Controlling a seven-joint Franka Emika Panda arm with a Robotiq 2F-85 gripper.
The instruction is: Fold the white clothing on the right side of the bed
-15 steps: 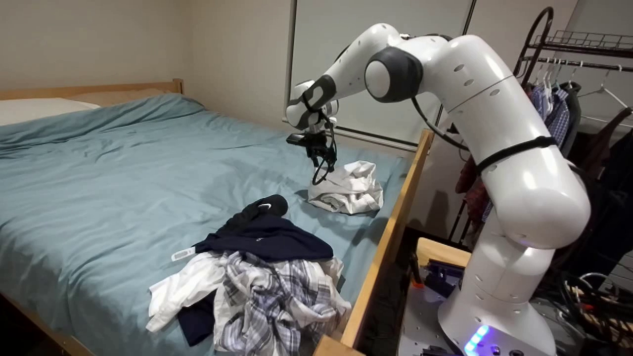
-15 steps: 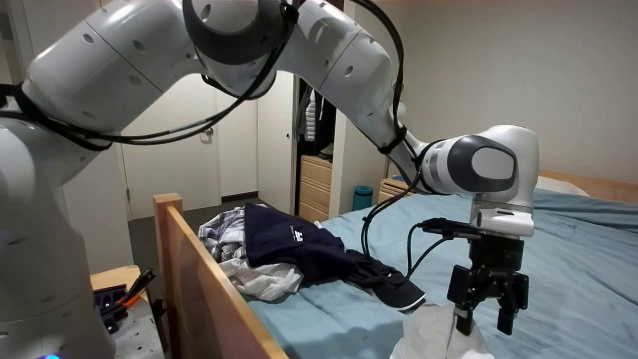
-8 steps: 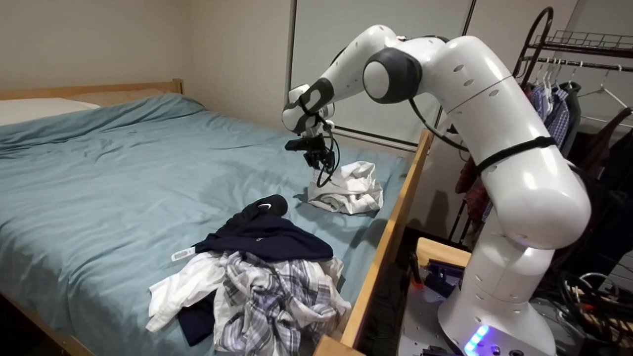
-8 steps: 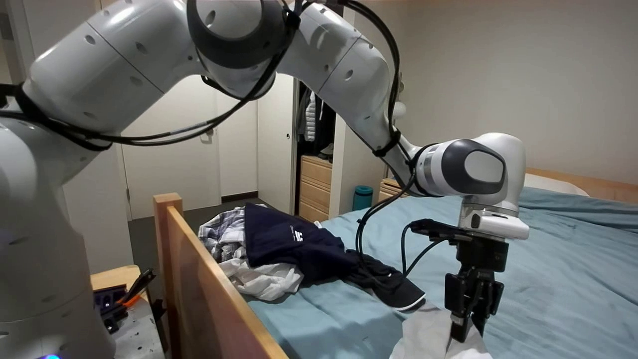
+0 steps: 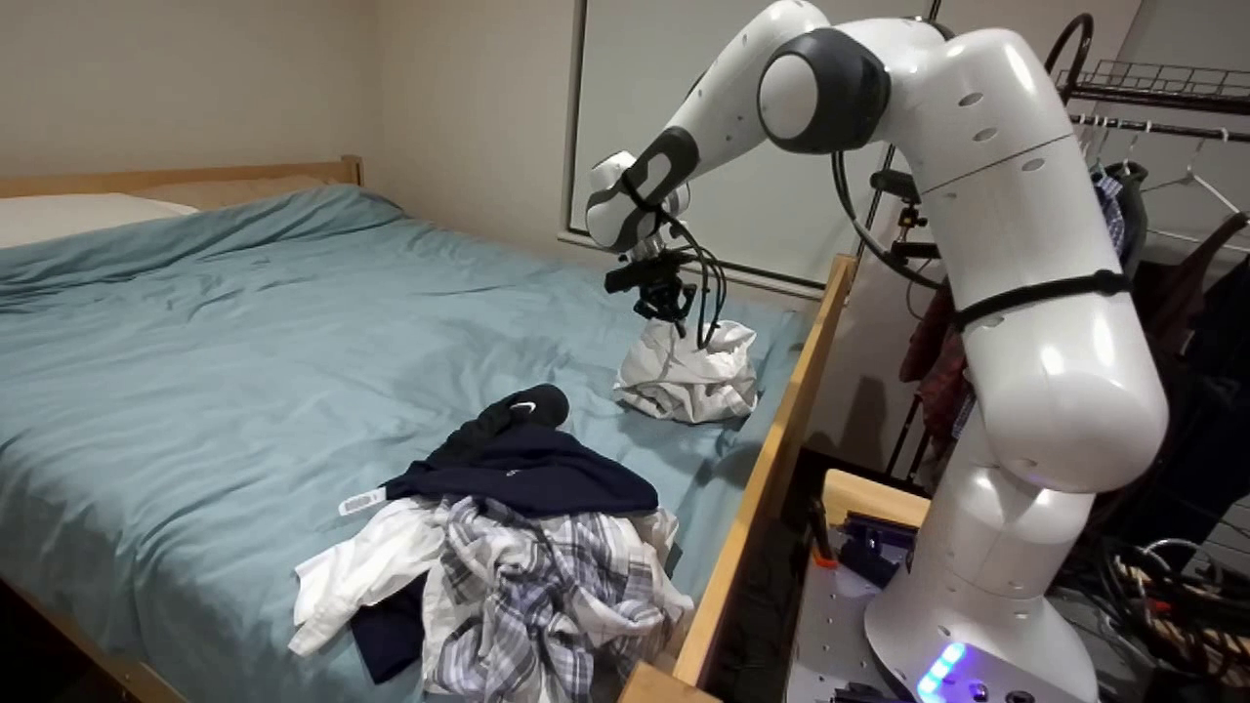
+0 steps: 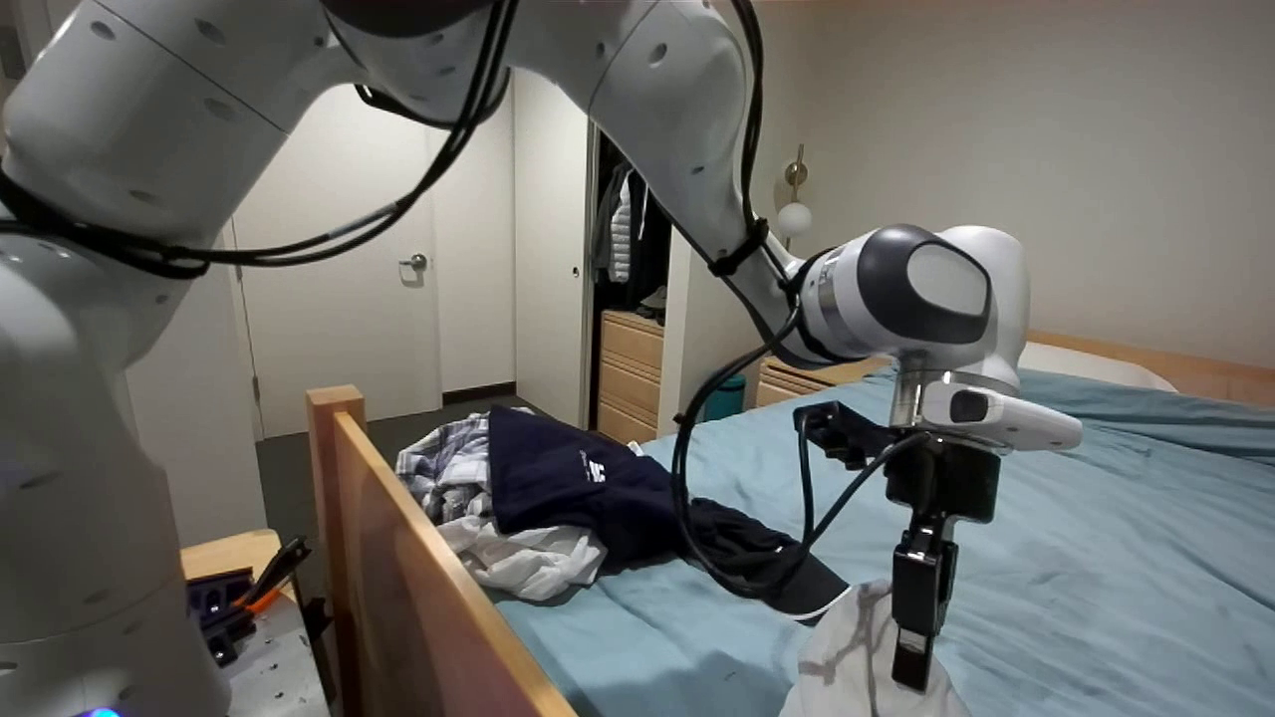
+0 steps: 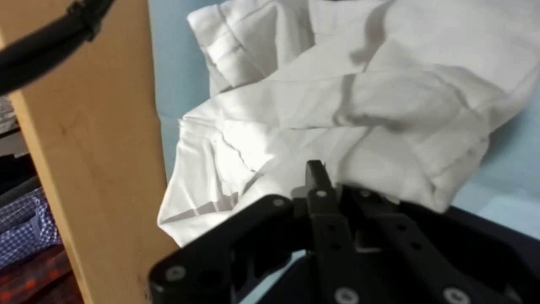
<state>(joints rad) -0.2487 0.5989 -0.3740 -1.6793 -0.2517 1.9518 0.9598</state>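
The white clothing [image 5: 695, 389] lies crumpled on the bed, close to the wooden footboard. Its upper part is drawn up toward my gripper [image 5: 681, 330], whose fingertips meet the cloth. From above, the wrist view shows the white clothing [image 7: 274, 99] in loose folds with a raised flap running into my gripper [image 7: 333, 180]. The jaws are together on that flap, and cloth covers the tip of one finger. In an exterior view my gripper [image 6: 911, 677] points down at the white clothing [image 6: 837, 652], whose lower part is cut off by the frame.
The footboard [image 5: 762, 488] runs between the robot base and the bed. A pile with a plaid shirt [image 5: 527, 596], a navy garment [image 5: 537, 474] and a black cap [image 5: 542, 402] rests on the blue bedsheet [image 5: 293, 361]. A clothes rack [image 5: 1172, 125] stands behind the arm.
My gripper went from open to shut on the cloth. It then moved toward the footboard, pulling the cloth's upper edge along with it.
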